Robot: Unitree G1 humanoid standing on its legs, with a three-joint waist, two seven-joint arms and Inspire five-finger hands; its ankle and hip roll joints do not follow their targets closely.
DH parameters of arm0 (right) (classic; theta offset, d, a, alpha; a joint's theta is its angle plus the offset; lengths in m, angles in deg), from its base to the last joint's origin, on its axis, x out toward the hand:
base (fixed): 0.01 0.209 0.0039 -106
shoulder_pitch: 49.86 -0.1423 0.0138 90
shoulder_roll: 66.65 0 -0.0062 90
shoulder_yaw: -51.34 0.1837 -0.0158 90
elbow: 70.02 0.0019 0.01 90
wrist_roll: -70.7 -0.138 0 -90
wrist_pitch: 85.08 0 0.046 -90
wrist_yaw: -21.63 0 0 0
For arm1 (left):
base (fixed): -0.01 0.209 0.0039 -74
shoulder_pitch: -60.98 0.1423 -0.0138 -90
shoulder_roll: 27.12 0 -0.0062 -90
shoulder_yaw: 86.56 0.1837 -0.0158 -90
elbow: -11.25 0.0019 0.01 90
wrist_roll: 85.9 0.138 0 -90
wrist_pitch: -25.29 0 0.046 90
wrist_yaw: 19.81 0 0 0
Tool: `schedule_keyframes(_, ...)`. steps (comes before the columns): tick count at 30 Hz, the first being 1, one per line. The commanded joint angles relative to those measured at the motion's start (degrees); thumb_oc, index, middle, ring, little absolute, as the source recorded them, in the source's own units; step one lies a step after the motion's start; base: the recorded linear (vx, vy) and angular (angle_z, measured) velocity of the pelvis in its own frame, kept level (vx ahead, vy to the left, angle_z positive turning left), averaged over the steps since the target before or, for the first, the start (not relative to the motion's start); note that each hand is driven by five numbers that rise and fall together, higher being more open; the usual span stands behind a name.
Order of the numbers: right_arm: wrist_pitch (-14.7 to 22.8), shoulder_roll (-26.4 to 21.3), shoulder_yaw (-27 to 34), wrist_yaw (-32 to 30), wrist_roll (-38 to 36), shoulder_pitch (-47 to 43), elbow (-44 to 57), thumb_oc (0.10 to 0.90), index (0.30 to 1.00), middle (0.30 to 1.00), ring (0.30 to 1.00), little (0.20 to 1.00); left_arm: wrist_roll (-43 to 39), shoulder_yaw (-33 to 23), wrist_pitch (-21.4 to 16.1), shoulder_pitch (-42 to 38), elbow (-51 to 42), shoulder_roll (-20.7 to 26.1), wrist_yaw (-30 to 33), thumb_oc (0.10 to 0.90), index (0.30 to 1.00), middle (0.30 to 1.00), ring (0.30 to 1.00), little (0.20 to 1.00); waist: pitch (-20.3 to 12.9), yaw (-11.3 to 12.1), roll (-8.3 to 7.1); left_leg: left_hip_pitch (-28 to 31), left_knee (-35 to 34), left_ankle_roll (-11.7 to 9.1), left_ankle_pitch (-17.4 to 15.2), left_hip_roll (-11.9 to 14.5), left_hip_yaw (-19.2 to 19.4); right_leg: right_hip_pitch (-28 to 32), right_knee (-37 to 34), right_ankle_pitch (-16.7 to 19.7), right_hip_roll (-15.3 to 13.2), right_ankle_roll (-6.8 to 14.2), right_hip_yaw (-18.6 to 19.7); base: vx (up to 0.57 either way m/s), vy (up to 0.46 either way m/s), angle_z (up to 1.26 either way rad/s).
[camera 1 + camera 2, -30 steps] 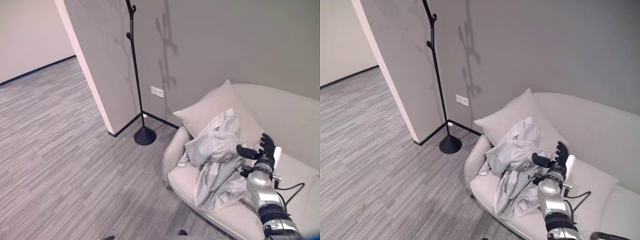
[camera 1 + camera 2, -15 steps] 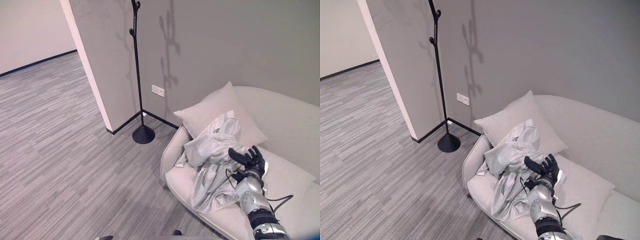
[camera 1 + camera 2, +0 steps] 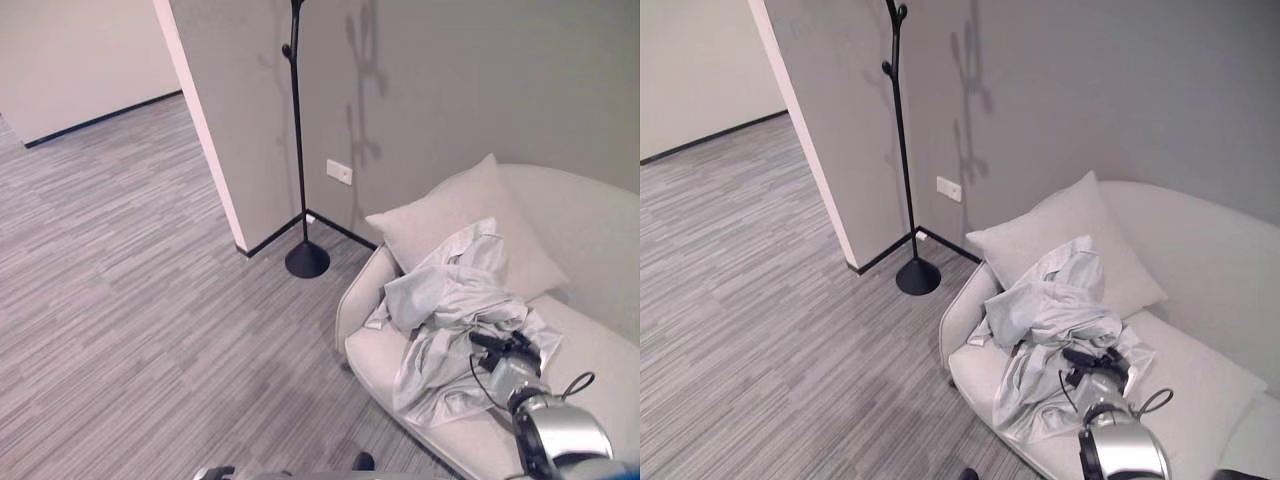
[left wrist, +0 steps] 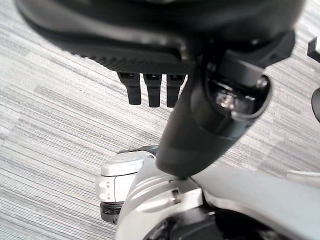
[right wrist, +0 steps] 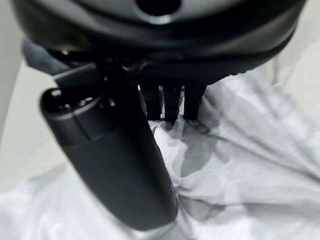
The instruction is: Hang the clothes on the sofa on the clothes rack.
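The right hand (image 3: 503, 350) has come down from its raised, spread pose onto the pale clothes (image 3: 450, 310) heaped on the sofa (image 3: 590, 240); its fingers (image 5: 170, 105) press into the cloth, grasp uncertain. Closing the fingers on the cloth seems next. The left hand (image 4: 150, 87) hangs relaxed over the floor.

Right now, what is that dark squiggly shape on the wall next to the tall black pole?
In the left eye view it is the clothes rack casting its shadow on the grey wall; the right eye view shows the same shadow. In the right wrist view the right hand darkens the clothes just beneath it.
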Motion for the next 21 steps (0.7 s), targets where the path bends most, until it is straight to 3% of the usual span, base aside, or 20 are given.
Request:
schedule_keyframes(1, 4.36, -3.88, -2.48, 0.95, -3.96, -11.34, 0.31, 0.8, 0.9, 0.9, 0.9, 0.9, -1.94, 3.38, -2.64, -3.68, 1.25, -2.14, -0.55, 0.8, 0.9, 0.9, 0.9, 0.9, 2.09, 1.39, -3.02, -0.71, -2.29, -1.73, 3.37, 0.23, 0.59, 2.59, 0.69, -2.44, -3.6, 7.03, 1.71, -0.06, -0.002, 0.2)
schedule_keyframes(10, 4.87, 0.69, -7.5, 0.49, -0.85, -14.06, 9.4, 0.8, 0.9, 0.9, 0.9, 0.9, -3.86, 2.0, -2.43, -2.56, 2.12, -2.66, -0.47, 0.8, 0.9, 0.9, 0.9, 0.9, 2.38, 1.76, -3.5, -2.03, -2.29, -2.12, 3.92, 0.53, -0.14, 2.32, 0.69, -2.87, -3.39, 6.55, 0.76, 0.0, -0.007, 0.11)
schedule_keyframes(11, 4.07, 1.07, -8.38, 1.33, 0.01, -14.42, 7.72, 0.692, 0.738, 0.738, 0.738, 0.738, -3.91, 1.98, -2.44, -2.54, 2.1, -2.68, -0.54, 0.8, 0.9, 0.9, 0.9, 0.9, 2.39, 1.93, -3.58, -2.08, -2.29, -2.17, 3.93, 0.64, -0.27, 2.42, 0.69, -2.97, -3.34, 6.51, 0.59, 0.0, 0.0, 0.0)
schedule_keyframes(12, 3.53, 1.44, -8.97, 2.19, -0.08, -14.83, 5.89, 0.42, 0.331, 0.331, 0.331, 0.331, -3.78, 2.11, -2.45, -2.5, 2.02, -2.63, -0.65, 0.8, 0.9, 0.9, 0.9, 0.9, 2.36, 2.15, -3.63, -2.08, -2.29, -2.23, 3.96, 0.72, -0.37, 2.5, 0.69, -3.03, -3.26, 6.46, 0.46, 0.01, -0.014, 0.04)
schedule_keyframes(13, 2.46, 1.8, -8.92, 4.09, -1.36, -15.06, 2.22, 0.4, 0.3, 0.3, 0.3, 0.3, -3.59, 2.42, -2.48, -2.73, 1.86, -2.62, -0.89, 0.8, 0.9, 0.9, 0.9, 0.9, 2.36, 2.51, -3.71, -2.08, -2.29, -2.31, 3.98, 0.81, -0.5, 2.58, 0.69, -3.13, -3.21, 6.43, 0.24, 0.01, -0.013, 0.04)
schedule_keyframes(17, 0.13, 2.43, -7.63, 7.79, -6.19, -15.27, -6.78, 0.4, 0.3, 0.3, 0.3, 0.3, -2.37, 3.51, -2.45, -3.25, 0.76, -1.79, -1.9, 0.8, 0.9, 0.9, 0.9, 0.9, 2.52, 3.8, -3.75, -2.23, -2.29, -2.54, 4.23, 1.06, -1.09, 2.84, 0.69, -3.46, -3.06, 6.38, -0.3, 0.01, -0.008, 0.03)
schedule_keyframes(21, 0.15, 2.41, -7.6, 7.86, -6.22, -15.28, -6.85, 0.4, 0.3, 0.3, 0.3, 0.3, -2.38, 3.55, -2.43, -3.25, 0.73, -1.75, -1.92, 0.8, 0.9, 0.9, 0.9, 0.9, 2.52, 3.81, -3.78, -2.24, -2.29, -2.55, 4.24, 1.06, -1.11, 2.84, 0.69, -3.47, -3.07, 6.38, -0.32, 0.0, -0.001, 0.04)
